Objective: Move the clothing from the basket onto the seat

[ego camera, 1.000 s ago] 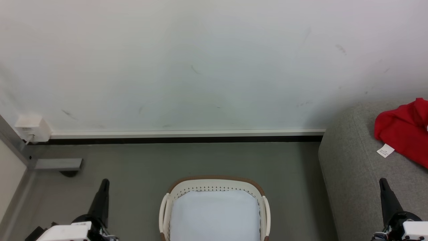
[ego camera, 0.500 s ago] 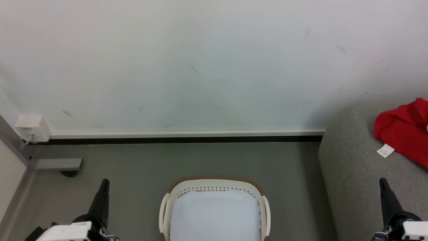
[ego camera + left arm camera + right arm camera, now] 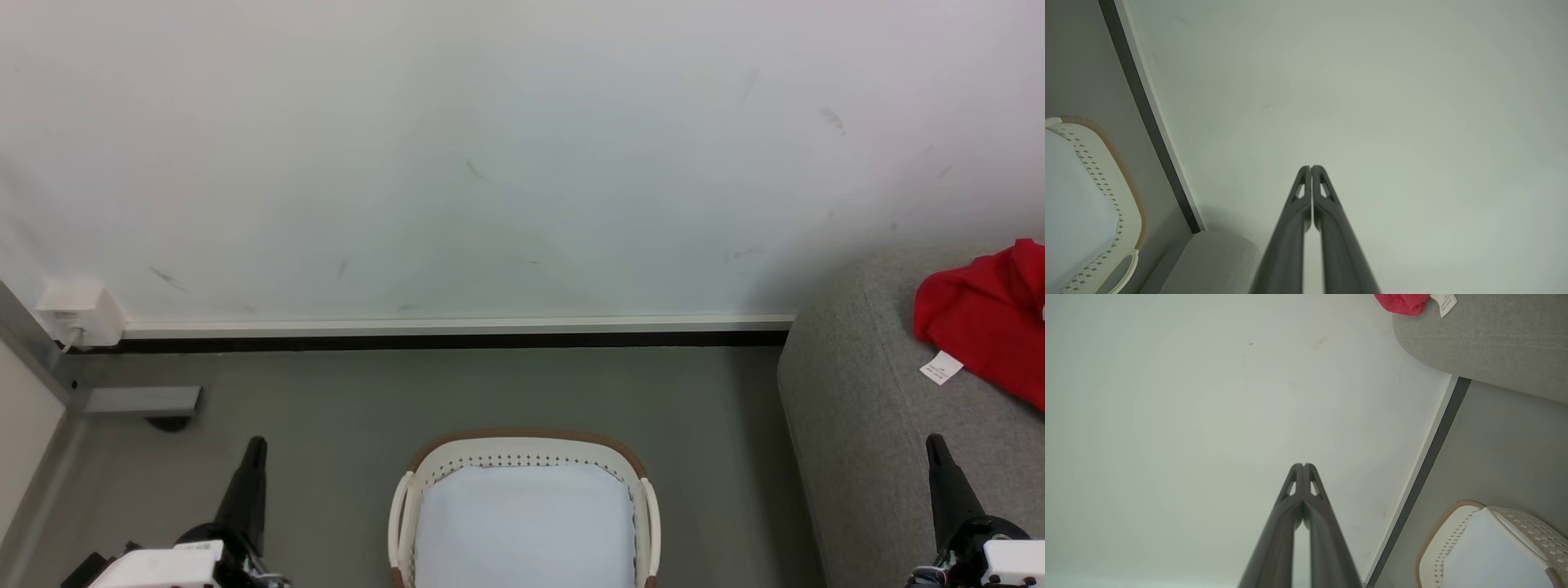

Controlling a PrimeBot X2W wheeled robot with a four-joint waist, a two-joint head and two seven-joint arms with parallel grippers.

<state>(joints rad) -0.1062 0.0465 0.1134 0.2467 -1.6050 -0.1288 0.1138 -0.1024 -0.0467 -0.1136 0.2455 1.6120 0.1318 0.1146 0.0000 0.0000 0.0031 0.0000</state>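
Grippers closed on nothing, red jersey on the sofa

Left gripper (image 3: 256, 446) sits low on the robot's left, its two dark fingers pressed flat together with nothing between them, pointing at the white wall (image 3: 490, 163). The right gripper (image 3: 936, 442) mirrors it on the other side, pinched tight and empty, in front of the grey seat (image 3: 857, 425). Between the two, on the grey floor (image 3: 326, 400), stands the basket (image 3: 526, 436), its pale base showing. The clothing (image 3: 988, 327) lies crumpled on top of the seat, beyond the right gripper and apart from it, its white tag (image 3: 941, 367) resting on the upholstery.
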